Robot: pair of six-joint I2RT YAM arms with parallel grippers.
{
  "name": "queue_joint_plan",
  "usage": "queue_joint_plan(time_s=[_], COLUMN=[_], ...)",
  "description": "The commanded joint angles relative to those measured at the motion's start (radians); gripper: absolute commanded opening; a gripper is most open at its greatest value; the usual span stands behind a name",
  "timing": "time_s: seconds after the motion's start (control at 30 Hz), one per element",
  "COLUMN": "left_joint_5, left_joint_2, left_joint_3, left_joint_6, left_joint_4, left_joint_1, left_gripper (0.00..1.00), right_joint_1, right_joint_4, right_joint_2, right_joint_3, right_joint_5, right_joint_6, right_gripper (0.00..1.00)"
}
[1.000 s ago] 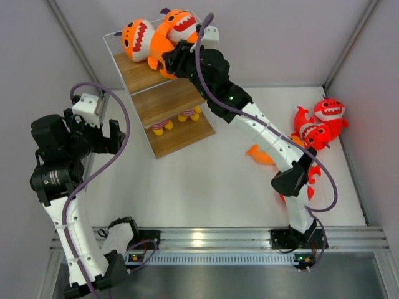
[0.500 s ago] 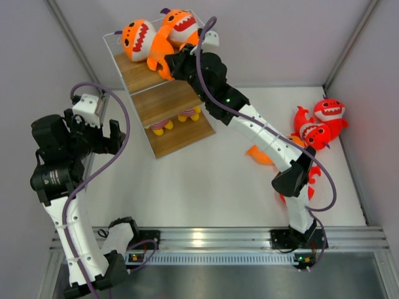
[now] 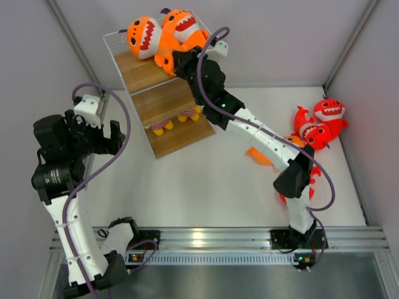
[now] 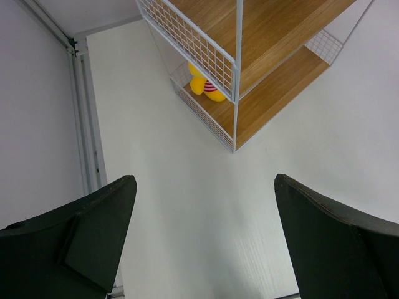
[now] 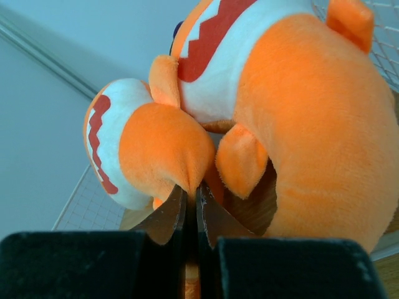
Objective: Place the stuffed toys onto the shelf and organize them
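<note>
Two orange stuffed toys lie on the shelf's top board (image 3: 140,73): one at the left (image 3: 144,36), one at the right (image 3: 181,28). My right gripper (image 3: 176,61) reaches up to them. In the right wrist view it (image 5: 191,188) is shut, pinching a fold of plush on the smaller-looking orange toy (image 5: 156,146), beside the bigger one (image 5: 312,112). Two red toys (image 3: 328,111) (image 3: 313,134) lie on the table at the far right. An orange one (image 3: 259,154) and a red one (image 3: 313,179) are partly hidden under the right arm. My left gripper (image 4: 206,205) hangs open over bare table.
Two small yellow-footed striped figures (image 3: 163,126) (image 3: 188,114) stand on the shelf's lower board; one (image 4: 206,87) shows in the left wrist view behind the white wire side (image 4: 206,53). Enclosure walls close in left, right and back. A metal rail (image 3: 206,238) runs along the near edge.
The right gripper has shut and drawn back slightly to the right. The left orange toy has shifted right and turned, now pressed against the other one. The left arm has not moved.
</note>
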Motion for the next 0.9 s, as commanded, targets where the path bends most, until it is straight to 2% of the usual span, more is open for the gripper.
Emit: queue_joint_plan(time_s=[0.0, 0.27, 0.47, 0.5, 0.53, 0.6, 0.63, 0.73, 0.87], left_joint_5=[-0.017, -0.023, -0.020, -0.026, -0.029, -0.032, -0.034, -0.032, -0.028], left_joint_2=[-0.005, -0.001, -0.001, -0.001, -0.001, -0.001, -0.001, -0.001, 0.001], left_joint_3=[-0.010, -0.019, -0.019, -0.016, -0.016, -0.016, -0.016, -0.014, -0.011], left_joint_6=[0.019, 0.027, 0.025, 0.025, 0.025, 0.025, 0.027, 0.025, 0.021], left_joint_4=[0.027, 0.027, 0.027, 0.027, 0.027, 0.027, 0.027, 0.027, 0.027], left_joint_1=[-0.007, -0.008, -0.010, -0.011, -0.010, -0.011, -0.010, -0.010, -0.011], left_gripper=[0.98, 0.98, 0.98, 0.98, 0.98, 0.98, 0.98, 0.98, 0.98], right_joint_1=[0.032, 0.088, 0.096, 0.096, 0.096, 0.096, 0.096, 0.098, 0.104], right_joint_4=[0.122, 0.243, 0.252, 0.251, 0.246, 0.245, 0.249, 0.283, 0.294], right_joint_2=[-0.036, -0.059, -0.042, -0.039, -0.036, -0.048, -0.054, -0.087, -0.129], right_joint_3=[0.022, -0.033, -0.041, -0.041, -0.041, -0.050, -0.067, -0.100, -0.127], right_joint_5=[0.123, 0.263, 0.271, 0.266, 0.265, 0.251, 0.246, 0.222, 0.194], right_joint_6=[0.014, -0.069, -0.078, -0.079, -0.078, -0.078, -0.079, -0.105, -0.139], right_gripper=[0.00, 0.00, 0.01, 0.07, 0.24, 0.36, 0.47, 0.56, 0.61])
